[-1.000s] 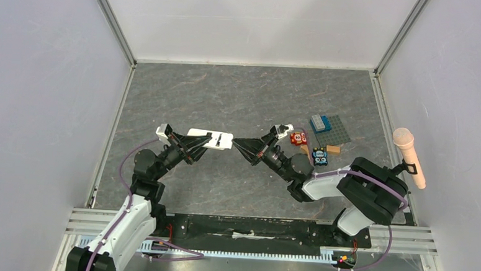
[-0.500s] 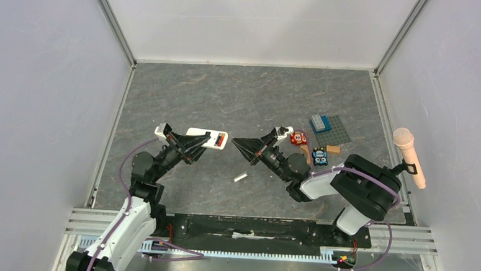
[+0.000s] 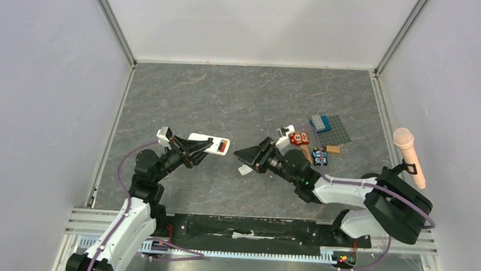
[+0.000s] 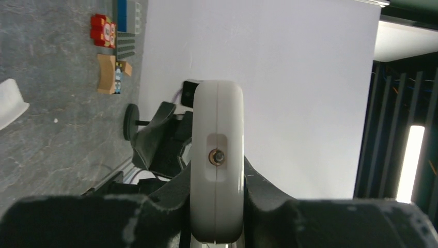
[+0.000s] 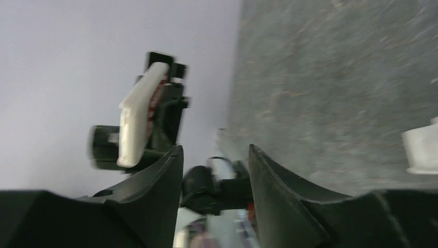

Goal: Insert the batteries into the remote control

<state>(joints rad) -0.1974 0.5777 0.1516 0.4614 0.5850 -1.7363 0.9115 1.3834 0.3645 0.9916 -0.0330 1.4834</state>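
1. Overhead view: a grey, stone-patterned tabletop (image 3: 227, 97), with two black robot arms reaching toward each other near its middle.
2. The left hand (image 3: 195, 147) is clamped on the remote control (image 3: 213, 143), a slim white bar gripped near its middle. Its long axis runs left to right, and its right end, showing red and dark, points at the other arm.
3. In the left wrist view the remote control (image 4: 217, 160) is seen end-on, pinched between the hand's two sides.
4. The right hand (image 3: 244, 155) is just right of that end, not touching it. Its fingers (image 5: 155, 206) are parted to a middling gap with nothing between them.
5. A small loose white cover piece (image 3: 244, 170) lies on the tabletop just beside the right hand.
6. The batteries cannot be picked out with certainty. A red block (image 3: 298, 138) and other small toy blocks lie further right.
7. Likely next: the free right hand goes down to pick up the loose white cover piece.
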